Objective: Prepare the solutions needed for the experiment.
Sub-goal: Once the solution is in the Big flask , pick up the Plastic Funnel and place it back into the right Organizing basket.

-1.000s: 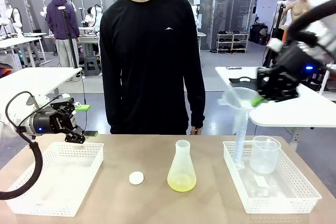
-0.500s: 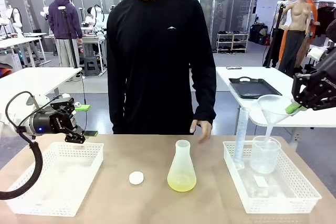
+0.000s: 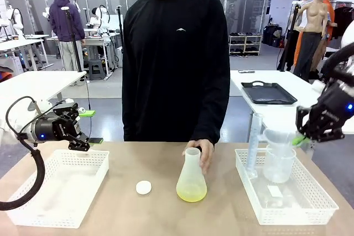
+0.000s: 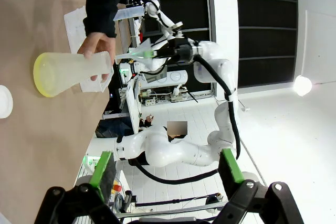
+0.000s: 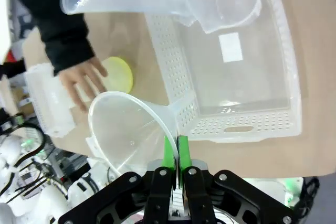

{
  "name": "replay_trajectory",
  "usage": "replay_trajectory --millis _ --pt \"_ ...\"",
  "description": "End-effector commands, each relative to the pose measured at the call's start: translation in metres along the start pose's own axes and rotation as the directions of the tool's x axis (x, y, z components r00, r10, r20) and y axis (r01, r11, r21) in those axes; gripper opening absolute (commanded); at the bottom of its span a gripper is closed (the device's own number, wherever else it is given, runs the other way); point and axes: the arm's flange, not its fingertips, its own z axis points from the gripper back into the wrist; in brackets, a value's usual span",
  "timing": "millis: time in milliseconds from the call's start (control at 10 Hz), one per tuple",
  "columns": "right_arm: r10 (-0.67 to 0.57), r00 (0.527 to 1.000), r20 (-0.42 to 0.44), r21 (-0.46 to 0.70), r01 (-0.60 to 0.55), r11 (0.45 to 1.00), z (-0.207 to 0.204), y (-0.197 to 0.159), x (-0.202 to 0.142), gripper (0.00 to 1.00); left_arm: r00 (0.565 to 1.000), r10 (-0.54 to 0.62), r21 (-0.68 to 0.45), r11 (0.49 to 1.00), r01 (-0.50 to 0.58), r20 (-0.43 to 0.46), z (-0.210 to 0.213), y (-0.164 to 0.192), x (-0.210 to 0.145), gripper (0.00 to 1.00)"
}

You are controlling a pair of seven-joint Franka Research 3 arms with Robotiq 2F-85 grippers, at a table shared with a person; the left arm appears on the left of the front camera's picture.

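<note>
Mid worktop, flask (image 3: 191,171) of yellowish solution (image 3: 191,193) with person's hand (image 3: 206,153) on it, right tool (image 3: 300,138) pinching funnel (image 3: 277,136) rim over right-edge basket (image 3: 293,217), left tool (image 3: 81,143) spread wide by left-edge basket (image 3: 34,214)

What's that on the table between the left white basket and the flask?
A small white round cap, lying on the tabletop between the basket and the flask, as the front view shows.

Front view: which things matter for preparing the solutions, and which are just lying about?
In the job: flask of yellow liquid, funnel, beaker, measuring cylinder.
Lying about: small white cap, left basket.
</note>
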Motion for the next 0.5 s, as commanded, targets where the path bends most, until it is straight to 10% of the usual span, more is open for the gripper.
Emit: replay_trajectory --millis 0,400 --pt "-0.084 0.995 -0.059 -0.045 0.082 0.996 -0.027 -0.006 0.001 0.0 1.0 0.004 -0.006 1.0 -0.004 0.004 -0.001 -0.002 0.0 1.0" --pt "-0.16 0.979 -0.129 -0.076 0.151 0.986 -0.052 -0.015 0.013 0.09 1.0 0.004 -0.006 1.0 -0.004 0.004 -0.001 -0.002 0.0 1.0"
